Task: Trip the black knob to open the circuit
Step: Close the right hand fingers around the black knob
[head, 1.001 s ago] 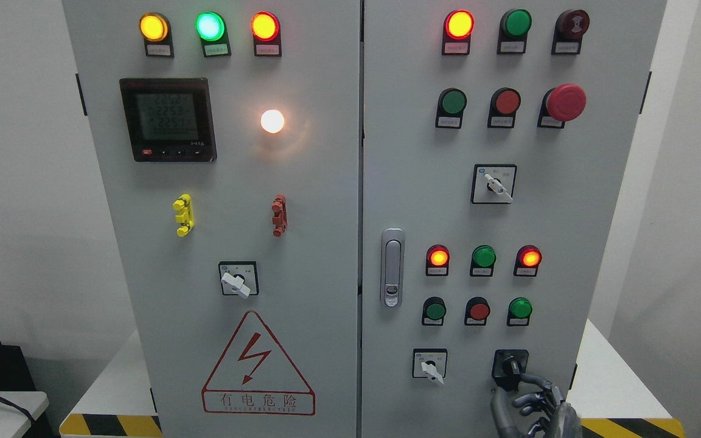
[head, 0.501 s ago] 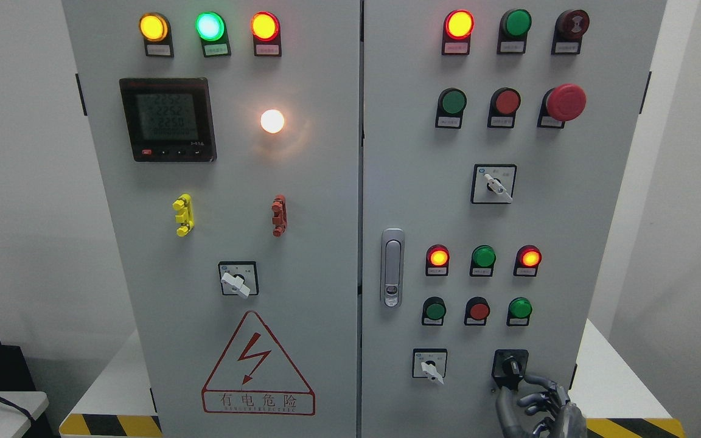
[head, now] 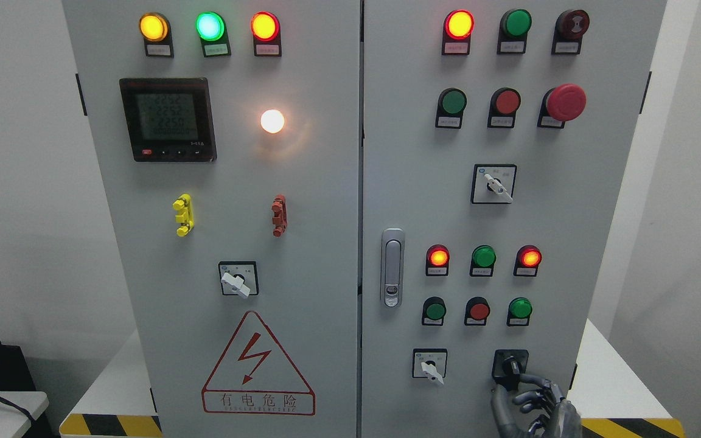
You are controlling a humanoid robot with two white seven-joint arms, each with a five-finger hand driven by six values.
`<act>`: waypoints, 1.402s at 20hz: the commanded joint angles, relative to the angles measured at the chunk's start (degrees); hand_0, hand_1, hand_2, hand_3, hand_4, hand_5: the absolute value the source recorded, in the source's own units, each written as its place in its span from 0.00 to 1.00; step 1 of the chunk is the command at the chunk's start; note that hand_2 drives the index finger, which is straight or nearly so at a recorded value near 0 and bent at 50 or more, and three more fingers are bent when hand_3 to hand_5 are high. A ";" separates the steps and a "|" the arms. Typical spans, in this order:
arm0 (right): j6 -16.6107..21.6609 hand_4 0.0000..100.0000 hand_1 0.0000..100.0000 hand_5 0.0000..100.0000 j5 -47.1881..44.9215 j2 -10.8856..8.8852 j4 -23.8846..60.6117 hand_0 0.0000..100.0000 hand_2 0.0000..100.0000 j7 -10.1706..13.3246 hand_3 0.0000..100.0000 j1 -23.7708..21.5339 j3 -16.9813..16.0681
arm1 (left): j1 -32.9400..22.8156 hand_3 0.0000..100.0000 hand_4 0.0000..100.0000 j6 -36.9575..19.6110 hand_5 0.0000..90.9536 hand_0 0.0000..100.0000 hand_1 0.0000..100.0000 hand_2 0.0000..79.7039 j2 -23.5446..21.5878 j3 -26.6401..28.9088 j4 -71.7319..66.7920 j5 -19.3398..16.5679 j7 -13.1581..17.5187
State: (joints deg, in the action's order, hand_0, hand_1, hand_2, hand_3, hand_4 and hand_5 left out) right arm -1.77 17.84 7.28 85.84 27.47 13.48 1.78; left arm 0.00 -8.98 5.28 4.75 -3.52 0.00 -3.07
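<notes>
Right hand (head: 536,407) fingers (head: 533,381) curled, upper fingertip touching the small black rotary knob (head: 510,367) from below-right; not clearly clamped around it. Knob sits at lower right of the grey metal cabinet's right door (head: 569,213), beside a white-handled selector switch (head: 430,366).

You see the right hand (head: 533,406) rising from the bottom edge of the grey cabinet (head: 326,182), its fingers (head: 536,383) curled up toward the black knob (head: 510,367), the topmost one touching or just beside the knob's lower right; whether it grips, you cannot tell. Left of the fingers sits a white selector switch (head: 430,365). Above the fingers you have a row of three push buttons (head: 478,310), and higher still a red mushroom button (head: 564,102).
</notes>
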 commanded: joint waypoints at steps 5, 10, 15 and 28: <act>-0.07 0.76 0.80 0.91 0.00 0.01 -0.06 0.40 0.42 0.04 0.72 0.14 0.33 | 0.44 0.00 0.00 0.02 0.00 0.12 0.39 0.00 0.08 0.00 0.00 -1.93 -0.01; -0.07 0.76 0.80 0.91 0.00 0.01 -0.15 0.43 0.43 0.04 0.72 0.31 0.33 | 0.44 0.00 0.00 0.02 0.00 0.12 0.39 0.00 -0.01 0.00 0.00 -1.93 -0.01; -0.07 0.76 0.80 0.91 0.00 -0.07 -0.15 0.44 0.44 0.04 0.73 0.40 0.41 | 0.44 0.00 0.00 0.02 0.00 0.12 0.39 0.00 -0.01 0.00 0.00 -1.93 -0.01; -0.07 0.77 0.81 0.91 0.00 0.01 -0.06 0.45 0.46 0.39 0.74 0.40 0.41 | 0.44 0.00 0.00 0.02 0.00 0.12 0.39 0.00 -0.01 0.00 0.00 -1.93 -0.01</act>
State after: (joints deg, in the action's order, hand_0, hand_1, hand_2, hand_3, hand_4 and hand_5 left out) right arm -1.92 17.84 7.28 85.73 27.65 13.86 2.16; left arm 0.00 -8.98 5.28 4.75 -3.52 0.00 -3.07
